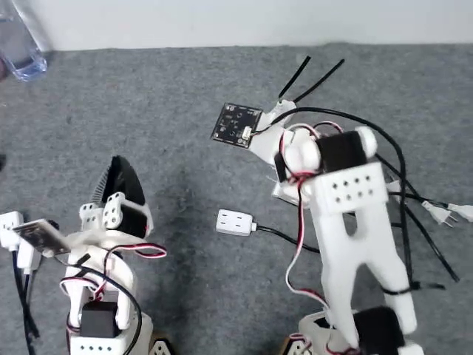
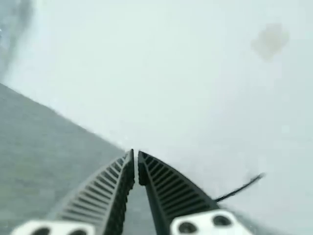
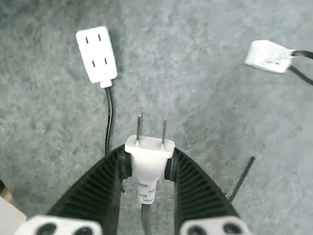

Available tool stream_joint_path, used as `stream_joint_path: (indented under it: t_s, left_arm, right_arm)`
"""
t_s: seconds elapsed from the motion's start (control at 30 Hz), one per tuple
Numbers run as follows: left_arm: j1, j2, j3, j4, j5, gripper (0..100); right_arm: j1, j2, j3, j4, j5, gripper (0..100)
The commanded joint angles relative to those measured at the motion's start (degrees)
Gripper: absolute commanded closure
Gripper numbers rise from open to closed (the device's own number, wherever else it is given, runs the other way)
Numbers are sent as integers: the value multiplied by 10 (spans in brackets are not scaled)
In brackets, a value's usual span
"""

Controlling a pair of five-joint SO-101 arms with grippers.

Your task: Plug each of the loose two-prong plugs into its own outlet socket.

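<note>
Pinching a white two-prong plug [image 3: 149,147] by its body in the right gripper [image 3: 146,164], both prongs sticking straight out past the fingertips. Ahead of those prongs and off to the side toward the left arm, clearly apart: a white outlet socket [image 3: 97,54], slotted face up, long axis roughly along the prongs' line, black cord [image 3: 108,117] running back toward the gripper. Calls, by this reading, for a sideways shift before any push, with the right arm much the nearer. Pressed together on nothing at the left gripper [image 2: 135,155]. By count: at least three plugs, one held and two or more loose plugs [image 1: 446,214] out beyond the right arm; one socket block with two pairs of slots; one further white cord end [image 3: 270,56], socket or plug impossible to tell; some white pieces [image 1: 10,222] beside the left arm, too small to name.
</note>
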Motion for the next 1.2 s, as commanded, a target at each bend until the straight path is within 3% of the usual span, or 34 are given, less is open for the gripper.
stream_joint_path:
  t_s: [0.0, 0.13, 0.33, 0.43, 0.53, 0.83, 1.03, 1.17]
  left_arm:
    - [36, -1, -22, -35, 73, 987]
    - [92, -1, -22, -105, 123, 987]
    - [204, -1, -22, -142, 102, 987]
    - [238, -1, -15, -142, 55, 986]
    - [244, -1, -12, -142, 60, 986]
    - [320, -1, -102, 32, 159, 987]
    - [405, 0, -95, 50, 185, 987]
    - [425, 0, -86, 50, 186, 987]
  right_arm:
    - [-14, -43, -5, 2, -39, 990]
    - [-63, -64, 12, -14, -101, 990]
    - [-126, -129, 98, -100, -164, 990]
    - [-126, -169, 142, -118, -153, 990]
    - [-126, -208, 178, -121, -130, 990]
    - [-43, -339, 295, -193, -56, 990]
    - [-31, -391, 408, -277, -45, 990]
    - [-32, -414, 425, -299, -48, 991]
